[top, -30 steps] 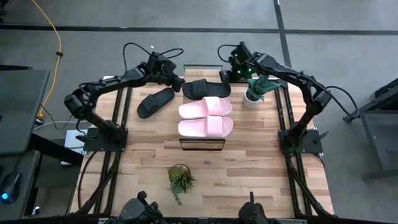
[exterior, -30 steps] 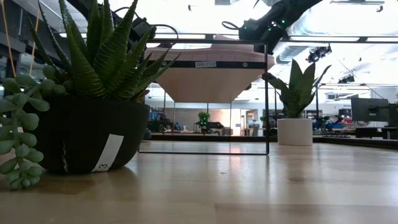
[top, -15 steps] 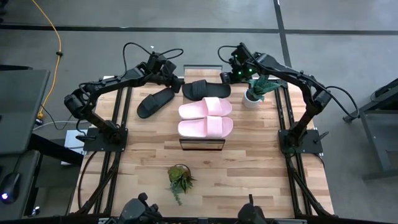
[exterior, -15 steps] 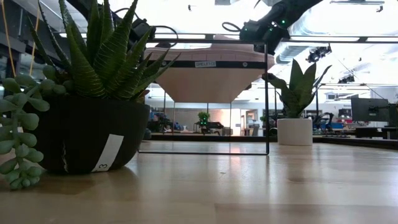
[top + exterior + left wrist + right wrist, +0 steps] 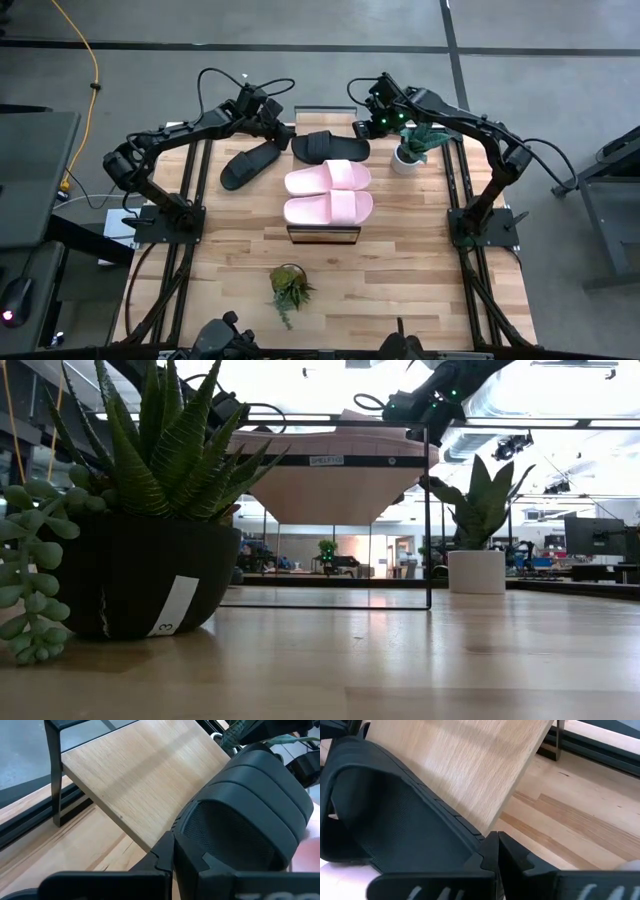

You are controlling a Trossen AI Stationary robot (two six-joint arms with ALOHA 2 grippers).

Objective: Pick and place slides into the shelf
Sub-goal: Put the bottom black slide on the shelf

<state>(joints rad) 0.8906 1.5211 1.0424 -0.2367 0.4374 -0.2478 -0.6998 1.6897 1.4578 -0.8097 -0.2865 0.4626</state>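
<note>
Left gripper [image 5: 283, 130] closed at the 9 o'clock end of a black slide [image 5: 330, 147] on the shelf [image 5: 322, 232], right gripper [image 5: 364, 128] closed at its 3 o'clock end, two pink slides [image 5: 328, 193] toward 6 o'clock, another black slide [image 5: 250, 164] on the table [image 5: 400, 270] at 9 o'clock.

- Shelf [image 5: 325, 116]: pale wood plank top with fine straight grain, satin finish; thin matt black metal frame.
- Table [image 5: 400, 270]: butcher-block wood in jointed strips, smooth with a faint sheen.
- Black slide [image 5: 250, 815]: foam-like, matt, with a finely dimpled footbed and ribbed strap.
- Pink slides [image 5: 328, 193]: smooth matt foam.
- Plant pot [image 5: 130, 585]: dull black, paper label.
</note>
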